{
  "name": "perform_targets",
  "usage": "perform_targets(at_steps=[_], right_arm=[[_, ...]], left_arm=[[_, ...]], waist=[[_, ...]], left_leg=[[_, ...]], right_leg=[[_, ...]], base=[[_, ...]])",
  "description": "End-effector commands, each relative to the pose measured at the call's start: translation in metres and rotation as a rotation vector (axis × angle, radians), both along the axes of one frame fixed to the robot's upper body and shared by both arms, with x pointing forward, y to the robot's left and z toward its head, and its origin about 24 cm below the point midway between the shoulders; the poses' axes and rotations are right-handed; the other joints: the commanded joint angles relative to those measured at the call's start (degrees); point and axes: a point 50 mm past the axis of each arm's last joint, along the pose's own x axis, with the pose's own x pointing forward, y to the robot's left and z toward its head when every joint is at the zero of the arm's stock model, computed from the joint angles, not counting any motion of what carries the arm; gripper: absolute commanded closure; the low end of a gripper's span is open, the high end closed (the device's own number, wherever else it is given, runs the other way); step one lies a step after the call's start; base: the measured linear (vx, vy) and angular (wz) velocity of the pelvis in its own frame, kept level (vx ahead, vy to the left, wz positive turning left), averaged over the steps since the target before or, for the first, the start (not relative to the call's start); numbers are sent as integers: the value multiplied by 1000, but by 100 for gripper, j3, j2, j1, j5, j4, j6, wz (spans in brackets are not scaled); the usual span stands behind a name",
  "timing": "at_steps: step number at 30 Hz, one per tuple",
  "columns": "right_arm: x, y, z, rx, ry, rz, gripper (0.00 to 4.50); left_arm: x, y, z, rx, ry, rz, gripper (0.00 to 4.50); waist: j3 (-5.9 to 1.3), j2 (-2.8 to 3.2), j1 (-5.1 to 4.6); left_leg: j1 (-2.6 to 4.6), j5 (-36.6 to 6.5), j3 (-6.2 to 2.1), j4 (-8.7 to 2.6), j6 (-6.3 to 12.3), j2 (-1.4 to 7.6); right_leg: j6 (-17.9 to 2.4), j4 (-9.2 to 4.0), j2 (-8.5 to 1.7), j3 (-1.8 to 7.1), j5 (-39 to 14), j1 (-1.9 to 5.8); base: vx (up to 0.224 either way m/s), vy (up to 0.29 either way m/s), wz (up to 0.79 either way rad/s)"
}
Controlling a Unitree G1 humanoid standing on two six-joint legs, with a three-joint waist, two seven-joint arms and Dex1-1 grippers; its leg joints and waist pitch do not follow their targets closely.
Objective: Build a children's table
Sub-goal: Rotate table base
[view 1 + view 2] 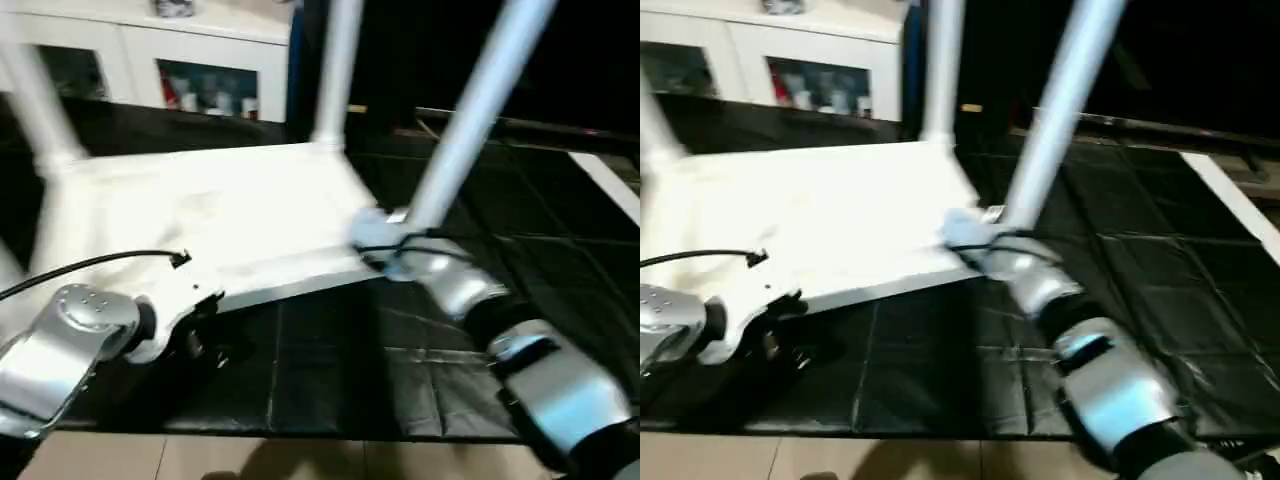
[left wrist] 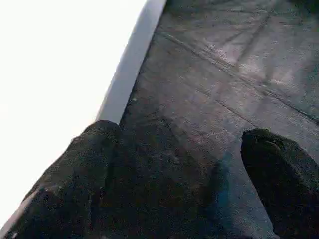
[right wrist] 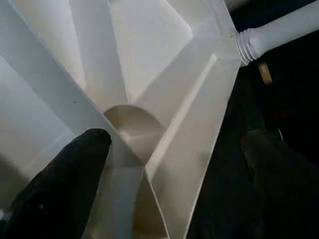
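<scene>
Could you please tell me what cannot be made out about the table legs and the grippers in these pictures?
- Tabletop, head views: near-left corner covered by the left forearm, so a leg there is unknown.
- Legs: upper ends cut by the top edge.
- Right gripper, head views: smeared by motion; blur obscures whether the near-right leg is seated.

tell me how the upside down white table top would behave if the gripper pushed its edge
The table top probably slides rather than flexes: its underside shows stiffening ribs, and it lies flat on the smooth black mat. The upright legs may make it top-heavy, likely wobbling.
</scene>
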Motion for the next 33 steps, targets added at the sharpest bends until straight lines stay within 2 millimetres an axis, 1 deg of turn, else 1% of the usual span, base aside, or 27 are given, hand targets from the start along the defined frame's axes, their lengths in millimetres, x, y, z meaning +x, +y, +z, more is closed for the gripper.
perform_targets(at_steps=[1, 2, 3, 4, 7, 9, 10, 11, 12, 13, 14, 15, 16, 17, 18, 19, 20, 21, 22, 23, 24, 25, 26, 27, 29, 30, 33], right_arm=[[3, -37, 1, -22, -3, -135, 0], [3, -41, 2, -23, -7, -147, 0], [4, -45, 3, -21, -11, -160, 0], [4, -46, 3, -20, -12, -163, 0], [4, -49, 5, 6, -37, -158, 0], [4, -40, 9, 91, -51, -108, 0], [3, -37, 10, 118, -51, -92, 0], [2, -31, 11, 169, -48, -53, 0], [0, -19, 13, 287, -33, -2, 0], [-1, -13, 14, 364, -20, 7, 0], [-3, -9, 14, 429, -11, 16, 0], [-5, -4, 15, 497, -1, 36, 0], [-6, -1, 15, 522, 4, 45, 0], [-9, 2, 13, 565, 20, 60, 0], [-10, 4, 12, 588, 30, 68, 0], [-15, 8, 9, 624, 57, 91, 0], [-16, 9, 8, 632, 65, 97, 0], [-25, 14, 2, 671, 127, 149, 0], [-25, 14, 2, 671, 127, 149, 0], [-32, 17, -3, 697, 168, 179, 0], [-42, 20, -9, 732, 212, 210, 0], [-42, 20, -9, 732, 212, 210, 0], [-51, 22, -13, 770, 241, 225, 0], [-56, 22, -15, 779, 244, 232, 0], [-61, 21, -19, 783, 251, 232, 0], [-66, 20, -23, 784, 264, 224, 0], [-71, 19, -26, 792, 286, 218, 0]], left_arm=[[10, 2, 6, 24, -81, 45, 2], [11, 2, 6, 18, -92, 52, 2], [13, 1, 6, 11, -108, 59, 2], [14, 1, 5, 9, -113, 62, 2], [18, -2, 3, -22, -163, 85, 2], [18, -3, 2, -75, -188, 127, 2], [18, -3, 1, -91, -192, 143, 2], [17, -3, 1, -133, -196, 185, 2], [16, 0, -1, -225, -227, 292, 2], [15, 2, -2, -258, -251, 330, 2], [13, 3, -4, -283, -275, 350, 2], [8, 4, -7, -314, -300, 370, 2], [6, 4, -8, -325, -312, 375, 2], [2, 4, -10, -338, -339, 374, 2], [0, 4, -11, -344, -354, 373, 2], [-5, 6, -15, -370, -355, 414, 2], [-7, 7, -16, -375, -356, 427, 2], [-12, 10, -18, -421, -405, 494, 2], [-12, 10, -18, -421, -405, 494, 2], [-15, 14, -19, -441, -451, 537, 2], [-20, 21, -21, -445, -518, 602, 2], [-20, 21, -21, -445, -518, 602, 2], [-24, 29, -22, -453, -590, 686, 2], [-25, 35, -26, -442, -599, 759, 2], [-27, 44, -31, -435, -608, 875, 2], [-28, 49, -32, -426, -637, 956, 2], [-27, 51, -29, -403, -697, 987, 2]], waist=[[-360, 234, -76], [-365, 222, -77], [-382, 190, -73], [-397, 194, -71], [-397, 224, -75], [-410, 212, -98], [-410, 220, -106], [-412, 259, -124], [-415, 249, -174], [-411, 238, -193], [-418, 241, -201], [-429, 259, -222], [-429, 259, -222], [-426, 264, -224], [-417, 263, -212], [-412, 293, -206], [-405, 298, -206], [-385, 293, -199], [-367, 284, -177], [-357, 291, -157], [-346, 289, -157], [-338, 283, -142], [-340, 277, -147], [-346, 258, -140], [-334, 279, -147], [-336, 266, -159], [-322, 270, -157]], left_leg=[[37, -1641, 116, -440, -326, -40], [23, -1616, 120, -430, -320, -51], [-13, -1473, 124, -414, -292, -70], [-48, -1282, 128, -399, -269, -74], [-114, -1155, 114, -397, -281, -71], [-121, -1095, 119, -385, -270, -68], [-123, -1076, 118, -382, -264, -69], [-132, -1029, 112, -377, -243, -69], [-155, -1032, 123, -368, -188, -63], [-165, -1008, 119, -373, -87, -58], [-169, -986, 111, -375, -49, -56], [-173, -949, 102, -381, 46, -44], [-173, -949, 102, -381, 46, -44], [-150, -982, 105, -381, 90, -27], [-141, -1031, 106, -387, 145, -19], [-118, -1069, 115, -388, 140, -10], [-114, -1100, 121, -390, 133, -2], [-96, -1215, 139, -389, 143, -5], [-103, -1344, 131, -416, 139, 15], [-77, -1534, 125, -430, 136, 17], [-80, -1603, 123, -434, 148, 6], [-72, -1703, 114, -449, 140, 25], [-69, -1752, 107, -456, 129, 22], [-78, -1713, 108, -456, 152, 21], [-76, -1758, 93, -467, 134, 18], [-82, -1775, 94, -460, 124, 13], [-68, -1897, 85, -461, 132, 6]], right_leg=[[-924, -359, -213, 242, -1682, 200], [-921, -349, -208, 247, -1670, 208], [-914, -328, -204, 266, -1617, 229], [-923, -305, -206, 277, -1478, 241], [-885, -284, -220, 265, -1466, 282], [-903, -280, -222, 270, -1339, 290], [-922, -270, -215, 269, -1283, 291], [-973, -249, -216, 269, -1140, 298], [-1041, -243, -213, 275, -977, 318], [-1074, -252, -206, 274, -857, 337], [-1091, -253, -210, 271, -832, 341], [-1183, -258, -212, 273, -735, 346], [-1183, -258, -212, 273, -735, 346], [-1234, -259, -202, 281, -679, 325], [-1255, -278, -198, 284, -685, 330], [-1278, -272, -185, 288, -731, 309], [-1284, -285, -181, 288, -749, 299], [-1272, -312, -156, 290, -852, 283], [-1213, -348, -178, 293, -1047, 300], [-1152, -386, -179, 289, -1335, 278], [-1104, -410, -162, 287, -1462, 278], [-1005, -443, -180, 290, -1637, 271], [-974, -443, -179, 284, -1742, 266], [-898, -466, -176, 292, -1757, 280], [-833, -468, -166, 277, -1860, 267], [-797, -477, -167, 271, -1962, 259], [-647, -530, -178, 264, -2353, 228]], base=[[0, 0, 0], [0, 0, 0], [0, 0, 0], [0, 0, 0], [0, 0, 0], [0, 0, 0], [0, 0, 0], [0, 0, 0], [0, 0, 0], [0, 0, 0], [0, 0, 0], [0, 0, 0], [0, 0, 0], [0, 0, 0], [0, 0, 0], [0, 0, 0], [0, 0, 0], [0, 0, 0], [0, 0, 0], [0, 0, 0], [0, 0, 0], [0, 0, 0], [0, 0, 0], [0, 0, 0], [0, 0, 0], [0, 0, 0], [0, 0, 0]])
